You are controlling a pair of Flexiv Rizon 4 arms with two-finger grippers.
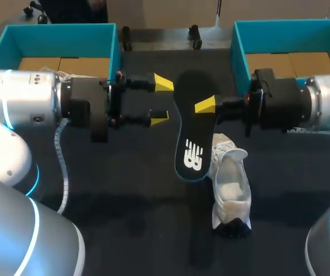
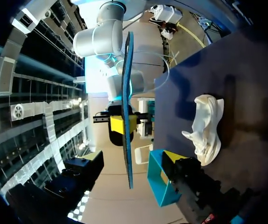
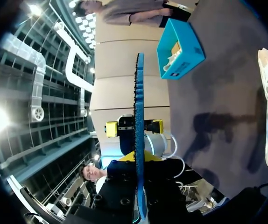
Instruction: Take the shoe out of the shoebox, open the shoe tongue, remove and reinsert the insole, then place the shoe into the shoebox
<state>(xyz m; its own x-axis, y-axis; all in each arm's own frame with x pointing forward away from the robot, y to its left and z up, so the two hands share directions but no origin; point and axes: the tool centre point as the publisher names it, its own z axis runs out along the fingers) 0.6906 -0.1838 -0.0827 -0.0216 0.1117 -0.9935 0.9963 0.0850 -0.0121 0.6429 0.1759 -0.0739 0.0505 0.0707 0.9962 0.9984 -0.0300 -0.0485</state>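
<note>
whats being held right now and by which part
The right gripper is shut on the black insole, pinching one long side edge at about mid-length. The left gripper is open beside it and holds nothing.

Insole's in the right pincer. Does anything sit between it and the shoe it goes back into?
Nothing visible does. The insole hangs from the right pincer beside the white shoe on the table. The left pincer, open, is on the insole's other side.
</note>
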